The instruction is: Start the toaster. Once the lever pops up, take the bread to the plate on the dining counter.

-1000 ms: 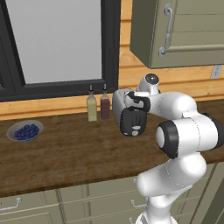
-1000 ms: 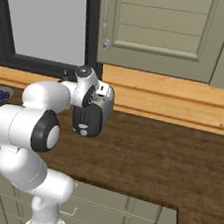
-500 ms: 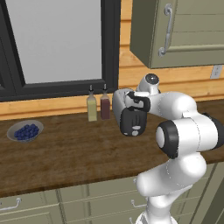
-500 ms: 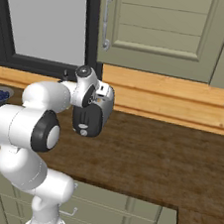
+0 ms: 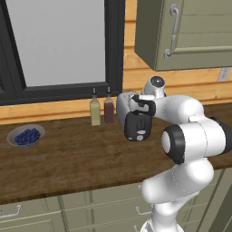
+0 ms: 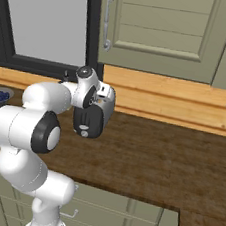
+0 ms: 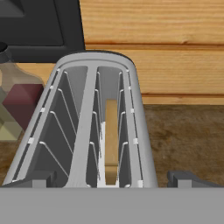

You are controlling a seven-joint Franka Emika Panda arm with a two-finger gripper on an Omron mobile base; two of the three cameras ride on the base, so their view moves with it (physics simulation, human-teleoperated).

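The silver toaster (image 5: 123, 108) with its black end panel (image 5: 137, 127) stands on a dark brown wooden counter (image 5: 68, 158), against the wall. I cannot tell whether this top is the dining counter. My gripper (image 7: 109, 182) hovers open right over the toaster's near end, the left fingertip (image 7: 31, 179) over its top and the right one just past its right side. Looking along the two slots, I see the bread (image 7: 111, 133) standing on edge in the right slot, sunk below the rim. From the right side the toaster (image 6: 104, 104) is partly covered by my hand. The plate is out of view.
Two slim bottles (image 5: 95, 112) (image 5: 109, 110) stand just left of the toaster, close to my hand. A grey bowl of blueberries (image 5: 26, 135) sits at the far left. A wall cabinet (image 5: 190, 31) hangs above, and a dark-framed window (image 5: 59, 45) is behind.
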